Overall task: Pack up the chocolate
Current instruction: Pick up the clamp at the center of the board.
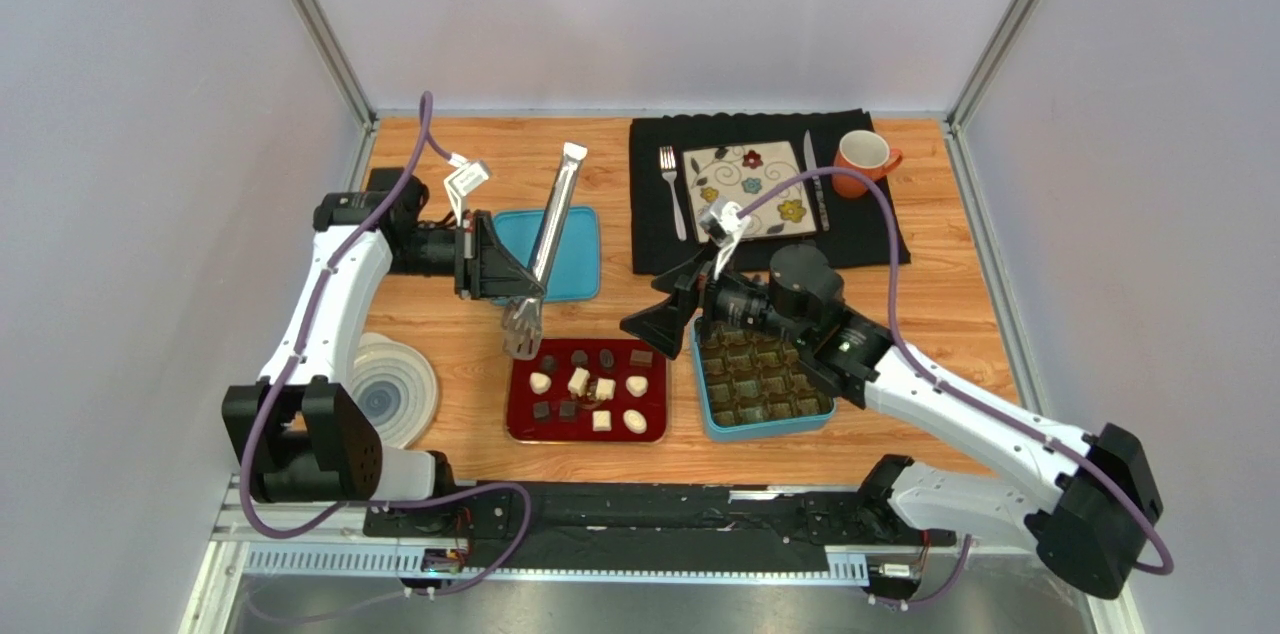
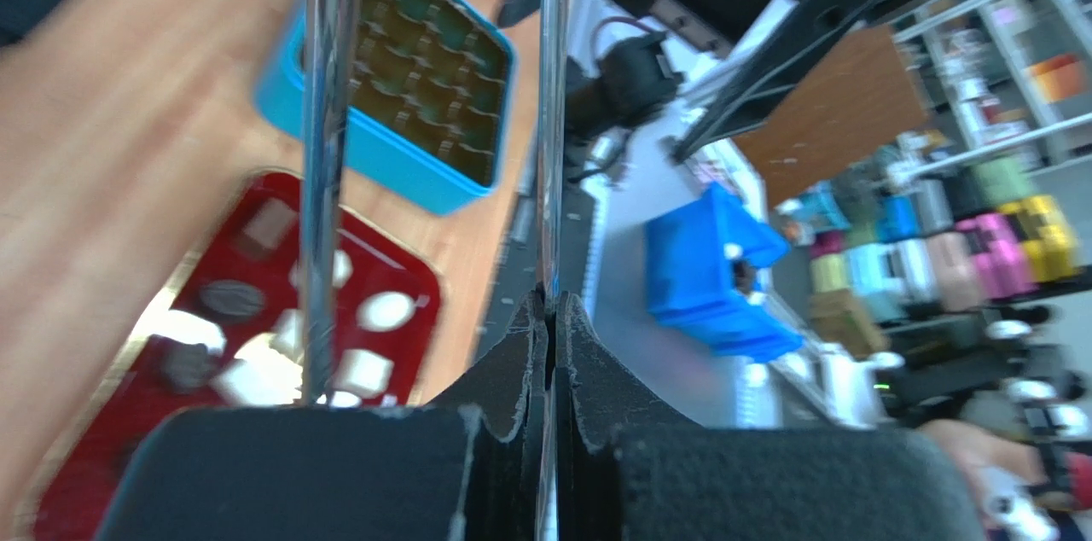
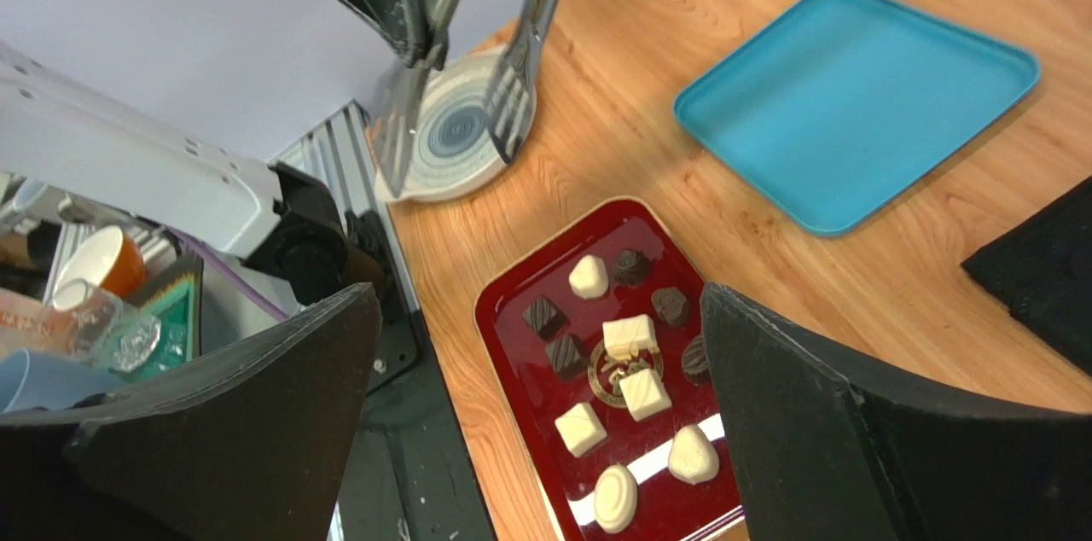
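Note:
The chocolate (image 1: 601, 391), several dark and white pieces, lies on a red tray (image 1: 519, 424) at the table's front middle. To its right stands a blue box (image 1: 766, 429) with empty compartments. My left gripper (image 1: 496, 262) is shut on one arm of the metal tongs (image 1: 549, 237), whose tips hang high above the table. The left wrist view shows the fingers (image 2: 519, 362) pinched on that arm (image 2: 554, 119). My right gripper (image 1: 669, 312) stands open at the tray's right end. In its wrist view the chocolate (image 3: 645, 394) lies between the wide fingers (image 3: 820, 426).
A blue lid (image 1: 579, 252) lies behind the tray, under the tongs. A white ringed dish (image 1: 394, 387) sits at the front left. On a black mat (image 1: 751, 252) at the back right are a flowered square plate (image 1: 748, 189), fork, knife and orange mug (image 1: 864, 154).

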Controlling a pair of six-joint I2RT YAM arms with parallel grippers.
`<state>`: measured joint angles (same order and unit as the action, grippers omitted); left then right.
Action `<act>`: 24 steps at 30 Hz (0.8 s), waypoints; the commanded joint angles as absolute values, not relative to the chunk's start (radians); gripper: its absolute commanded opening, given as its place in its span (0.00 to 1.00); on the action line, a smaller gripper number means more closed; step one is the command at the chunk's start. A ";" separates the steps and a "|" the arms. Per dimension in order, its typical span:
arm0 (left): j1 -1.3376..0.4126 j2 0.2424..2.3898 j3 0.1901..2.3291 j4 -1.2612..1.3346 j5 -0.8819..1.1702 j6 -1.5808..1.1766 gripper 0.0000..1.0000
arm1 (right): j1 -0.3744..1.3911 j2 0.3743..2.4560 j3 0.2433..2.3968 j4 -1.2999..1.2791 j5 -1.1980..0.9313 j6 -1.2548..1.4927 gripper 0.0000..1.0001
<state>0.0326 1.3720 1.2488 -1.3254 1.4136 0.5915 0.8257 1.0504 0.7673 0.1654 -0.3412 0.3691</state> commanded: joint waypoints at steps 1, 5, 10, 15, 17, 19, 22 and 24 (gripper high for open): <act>-0.047 1.298 1.218 -1.218 1.763 0.332 0.00 | 0.824 1.118 0.871 0.172 -0.454 0.299 1.00; -0.101 1.215 1.157 -1.123 1.755 0.252 0.00 | 0.822 1.215 0.933 0.207 -0.538 0.311 1.00; -0.121 1.109 1.010 -0.769 1.761 -0.047 0.00 | 0.819 1.301 1.018 0.216 -0.673 0.344 1.00; -0.132 1.011 0.901 -0.441 1.759 -0.305 0.00 | 0.813 1.338 1.035 0.264 -0.718 0.367 1.00; -0.135 0.993 0.867 -0.373 1.759 -0.362 0.00 | 0.813 1.351 1.058 0.265 -0.745 0.370 1.00; -0.137 0.986 0.861 -0.344 1.759 -0.383 0.00 | 0.813 1.371 1.081 0.273 -0.778 0.386 1.00; -0.138 0.980 0.856 -0.342 1.758 -0.382 0.00 | 0.813 1.400 1.104 0.288 -0.808 0.409 1.00; -0.138 0.977 0.854 -0.342 1.758 -0.380 0.00 | 0.816 1.413 1.129 0.291 -0.816 0.414 1.00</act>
